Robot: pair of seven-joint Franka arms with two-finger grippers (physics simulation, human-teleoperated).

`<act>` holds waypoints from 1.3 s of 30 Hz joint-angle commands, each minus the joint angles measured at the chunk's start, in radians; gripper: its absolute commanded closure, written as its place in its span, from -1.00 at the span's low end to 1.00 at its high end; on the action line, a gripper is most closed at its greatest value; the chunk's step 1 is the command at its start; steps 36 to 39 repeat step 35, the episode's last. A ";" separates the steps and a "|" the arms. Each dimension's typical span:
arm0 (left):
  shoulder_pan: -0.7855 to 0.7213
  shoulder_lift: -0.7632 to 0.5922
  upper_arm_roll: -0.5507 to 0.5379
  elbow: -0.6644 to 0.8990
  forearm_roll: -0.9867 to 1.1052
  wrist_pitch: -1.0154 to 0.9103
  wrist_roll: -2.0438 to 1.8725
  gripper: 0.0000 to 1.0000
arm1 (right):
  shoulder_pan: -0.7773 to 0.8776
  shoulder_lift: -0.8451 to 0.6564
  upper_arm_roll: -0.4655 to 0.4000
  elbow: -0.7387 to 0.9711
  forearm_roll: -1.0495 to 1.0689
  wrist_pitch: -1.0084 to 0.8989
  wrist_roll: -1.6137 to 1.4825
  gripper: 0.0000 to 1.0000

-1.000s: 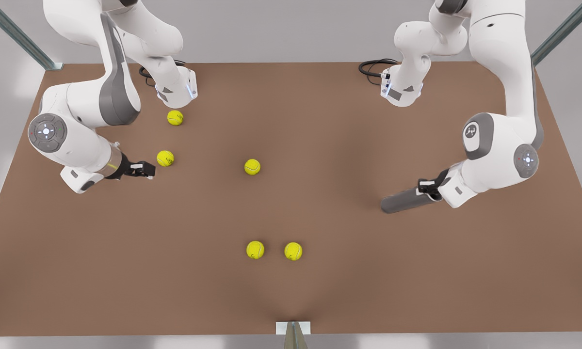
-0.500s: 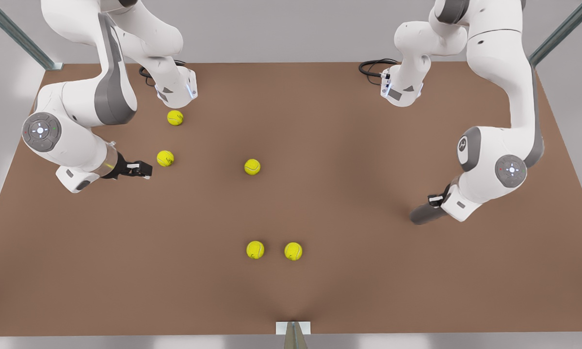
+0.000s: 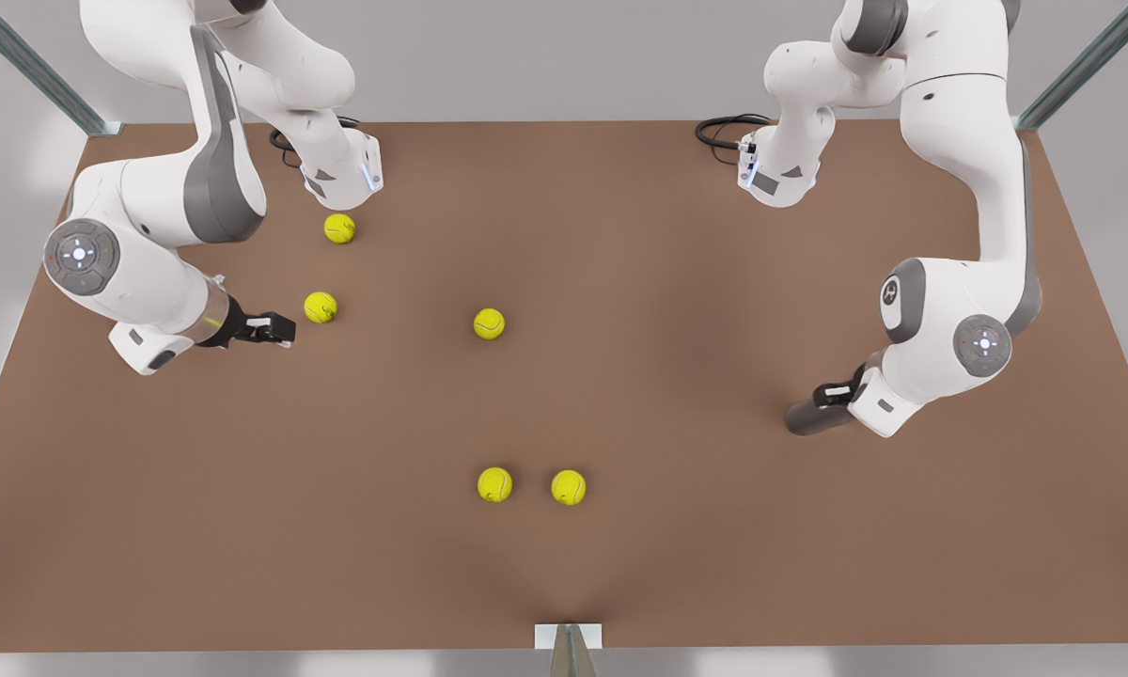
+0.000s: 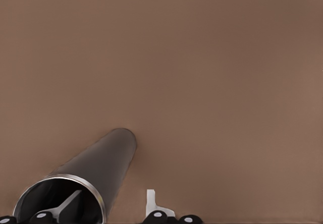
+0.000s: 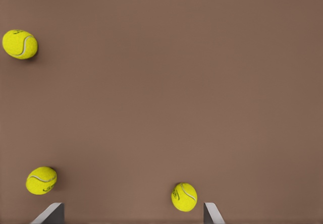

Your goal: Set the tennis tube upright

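Brown board covers the table (image 3: pixel 620 282), with grey walls behind and metal struts at the corners. On the front view's right, the tube (image 3: pixel 808 417) is held just above or at the board, tilted steeply, its dark body foreshortened and its far end pointing down toward the surface; whether that end touches the board cannot be told. In the left wrist view the tube (image 4: pixel 93 176) runs away from the camera, its silvery rim and open mouth nearest the lens. The left gripper (image 3: pixel 841 393) is clamped on the tube's wall near that rim: one finger (image 4: pixel 63 206) sits inside the mouth and the other (image 4: pixel 150 204) outside it. Well apart, on the front view's left, the right gripper (image 3: pixel 277 329) waits low over the board, jaws apart, with a ball (image 3: pixel 321 307) just beside its tips; the right wrist view shows its two fingertips (image 5: pixel 50 213) spread wide, with that ball (image 5: pixel 184 197) between them and slightly ahead. A second ball (image 3: pixel 339 228) lies near that arm's base, a third (image 3: pixel 489 323) sits mid-table, and two more (image 3: pixel 494 484) (image 3: pixel 569 487) rest side by side toward the near edge.
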 commanded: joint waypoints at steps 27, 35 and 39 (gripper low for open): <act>-0.004 -0.089 -0.008 0.276 0.067 -0.367 0.012 -1.00 | -0.007 0.006 0.000 0.011 0.000 -0.008 0.000 -1.00; -0.002 -0.086 -0.016 0.276 0.090 -0.375 0.011 -1.00 | -0.004 0.012 0.000 0.020 -0.009 -0.008 -0.003 -1.00; -0.002 -0.086 -0.016 0.276 0.090 -0.375 0.011 -1.00 | -0.004 0.012 0.000 0.020 -0.009 -0.008 -0.003 -1.00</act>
